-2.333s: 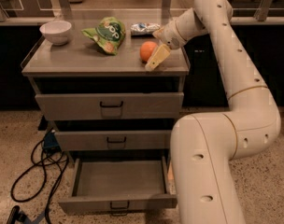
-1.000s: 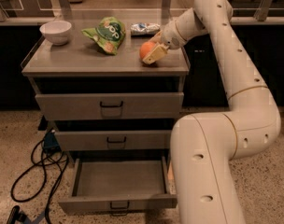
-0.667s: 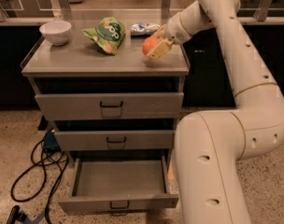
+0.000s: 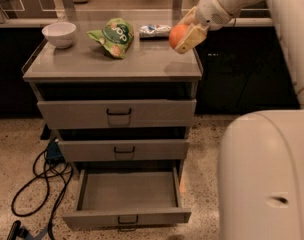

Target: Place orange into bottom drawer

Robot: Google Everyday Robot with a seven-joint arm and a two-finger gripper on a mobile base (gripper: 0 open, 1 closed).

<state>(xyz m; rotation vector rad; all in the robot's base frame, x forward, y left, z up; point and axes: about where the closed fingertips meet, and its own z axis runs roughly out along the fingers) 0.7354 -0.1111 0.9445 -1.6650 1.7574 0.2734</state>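
The orange (image 4: 177, 34) is a small bright round fruit held in my gripper (image 4: 184, 36), lifted above the right rear part of the grey cabinet top (image 4: 142, 64). The gripper's tan fingers (image 4: 190, 38) are shut around the orange. The white arm reaches in from the upper right. The bottom drawer (image 4: 127, 216) is the lowest of three grey drawers. It is pulled open and its inside is bare. It lies well below and to the left of the gripper.
A white bowl (image 4: 59, 34), a green snack bag (image 4: 113, 36) and a small blue-white packet (image 4: 154, 30) lie on the cabinet top. The two upper drawers (image 4: 117, 113) are shut. Black cables (image 4: 39, 184) lie on the floor at left. Part of my white arm (image 4: 267, 174) fills the lower right.
The gripper closed on the orange and lifted it off the cabinet top, moving it up and slightly right. The drawers and other objects have not moved.
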